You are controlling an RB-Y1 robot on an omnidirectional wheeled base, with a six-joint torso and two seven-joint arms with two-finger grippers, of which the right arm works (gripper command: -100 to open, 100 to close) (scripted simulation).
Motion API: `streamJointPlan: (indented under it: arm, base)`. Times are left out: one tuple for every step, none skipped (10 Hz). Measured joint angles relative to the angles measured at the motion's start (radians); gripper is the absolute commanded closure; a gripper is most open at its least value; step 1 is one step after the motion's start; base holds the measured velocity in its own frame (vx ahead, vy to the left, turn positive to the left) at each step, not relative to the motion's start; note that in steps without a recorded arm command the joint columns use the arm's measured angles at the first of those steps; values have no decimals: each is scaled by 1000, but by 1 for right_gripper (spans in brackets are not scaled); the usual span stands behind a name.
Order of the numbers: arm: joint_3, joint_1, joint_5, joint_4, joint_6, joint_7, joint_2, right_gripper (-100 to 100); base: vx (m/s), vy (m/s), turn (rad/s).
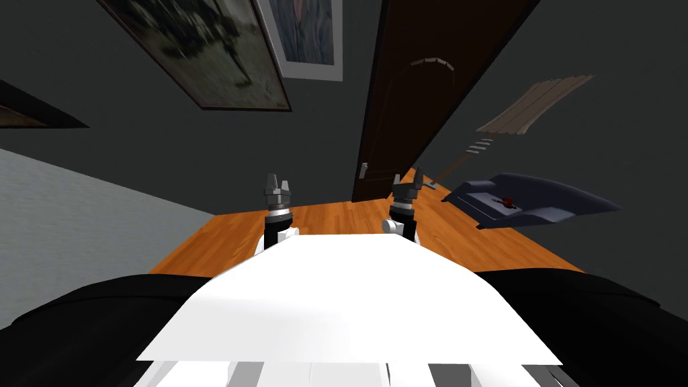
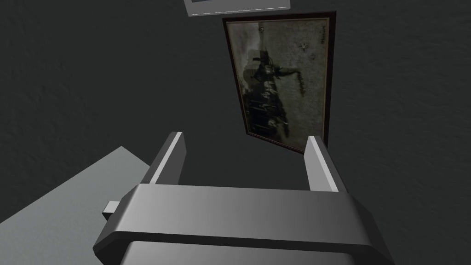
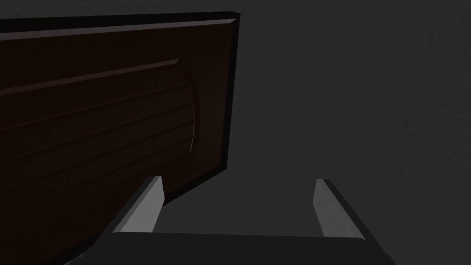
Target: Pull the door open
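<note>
Dark grey walls, orange wood floor. Dark brown door stands in the wall ahead, right of centre, top cut off by the frame edge. Small pale handle on its left edge, shape hard to make out. Right gripper is raised before the door's lower right corner, apart from it, fingers spread with nothing between. Left gripper is up well left of the door, fingers spread too. Dark blue seat-like thing on the floor at right, unclear.
</note>
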State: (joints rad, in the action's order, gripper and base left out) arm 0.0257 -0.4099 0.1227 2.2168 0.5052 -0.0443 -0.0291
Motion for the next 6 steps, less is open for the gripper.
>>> streamJointPlan:
  arm:
    - [3,12,17,-29,0,-23,-5,-100]
    - [8,27,35,-51,-9,-48,-8,-100]
    - [9,39,52,-80,-14,-72,-11,-100]
    - [9,53,68,-109,-17,-96,-12,-100]
    - [11,67,87,-140,-21,-123,-15,-100]
    - [15,77,108,-168,-24,-151,-21,-100]
  base:
    - [85,-78,147]
    - [81,-70,140]
    - [82,-65,144]
    - [89,-71,126]
    - [109,-82,130]
    - [97,-91,177]
